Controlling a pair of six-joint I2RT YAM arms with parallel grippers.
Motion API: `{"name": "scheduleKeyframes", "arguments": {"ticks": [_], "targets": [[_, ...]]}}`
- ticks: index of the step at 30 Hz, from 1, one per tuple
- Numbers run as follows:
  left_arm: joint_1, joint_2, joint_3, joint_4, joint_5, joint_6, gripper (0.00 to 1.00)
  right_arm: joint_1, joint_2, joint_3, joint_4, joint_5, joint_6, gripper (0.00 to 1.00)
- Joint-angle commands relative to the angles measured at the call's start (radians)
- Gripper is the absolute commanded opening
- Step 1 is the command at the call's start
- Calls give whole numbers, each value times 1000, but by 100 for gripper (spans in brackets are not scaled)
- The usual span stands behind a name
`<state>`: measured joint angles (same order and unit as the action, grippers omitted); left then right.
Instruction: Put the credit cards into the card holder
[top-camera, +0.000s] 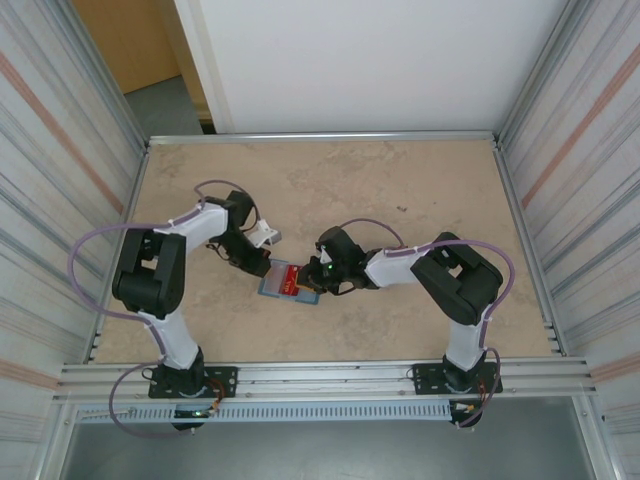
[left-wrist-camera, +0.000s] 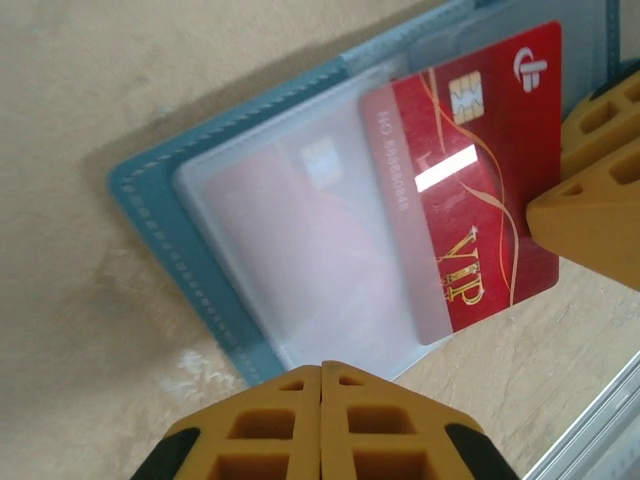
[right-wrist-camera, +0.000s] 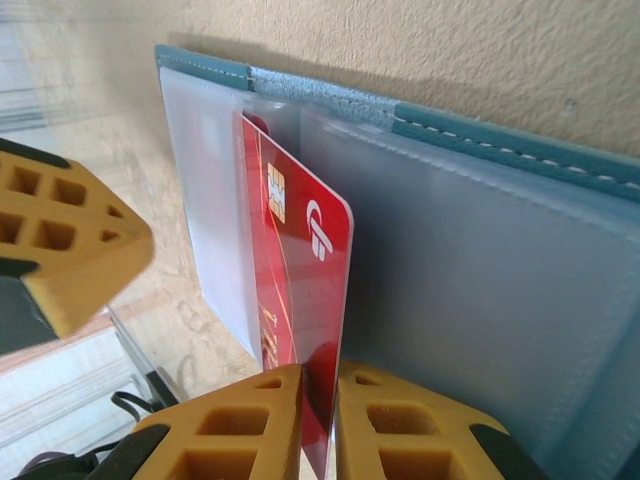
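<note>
From above, the holder lies open mid-way across the table, and the card is a red speck between the left claw and the right claw. The left wrist view shows the card barely under a cloudy sleeve, with the left claw closed at the holder's edge. The right claw straddles the card's edge, but whether it pinches the card is unclear.

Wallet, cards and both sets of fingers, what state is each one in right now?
Wallet: open, lying flat.
Red card: partly slid into a clear sleeve, mostly sticking out.
Second card: fully inside a frosted sleeve.
Left fingers: shut, holding nothing.
Right fingers: part open around the red card's edge.
</note>
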<state>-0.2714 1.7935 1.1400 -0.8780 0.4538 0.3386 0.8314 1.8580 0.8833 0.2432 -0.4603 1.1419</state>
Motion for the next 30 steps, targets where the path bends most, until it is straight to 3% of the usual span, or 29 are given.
{"name": "scheduleKeyframes", "arguments": {"ticks": [1,12,30], "targets": [[43,-20,24,-29,20,-12,7,9,-7,17,-105,35,-34,15],[40,61,10,-13,26,-16,5,12,35,75,-129,11,-53,9],[4,89,-8,3,28,-24,5,11,115,172,-185,-24,-81,13]]}}
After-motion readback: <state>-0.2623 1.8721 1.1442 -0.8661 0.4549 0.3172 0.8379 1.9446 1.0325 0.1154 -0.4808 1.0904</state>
